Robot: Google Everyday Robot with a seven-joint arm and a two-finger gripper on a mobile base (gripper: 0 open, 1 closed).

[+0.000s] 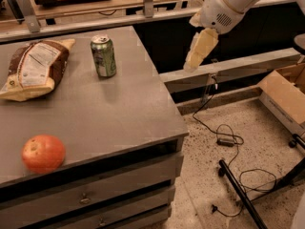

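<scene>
Gripper [190, 65]: in the air off the table's [124, 118] right edge, past its far right corner, above the dark gap between the table and a grey ledge [238, 67]. It hangs tilted, tip pointing down and to the left, from the white arm [233, 4] that enters at upper right. It shows as one cream wedge, so how far it is open cannot be told. It touches none of the things.

Can [103, 56]: green, upright, top facing up, on the far part of the table. Of all the things, it is nearest to the gripper, but apart from it, to the gripper's left and at about the same height in the camera view.

Bag [35, 68]: brown with a white label, lying flat at the far left of the table, near the can but not touching it.

Apple [43, 153]: orange-red, near the front left edge, well apart from the can and the bag.

Table: grey top, with drawers [95, 197] in its front.

Floor [205, 190]: speckled. A black cable [224, 138] runs across it, a black stand leg [240, 194] lies at lower right, and a cardboard box [285, 97] sits at far right.
</scene>
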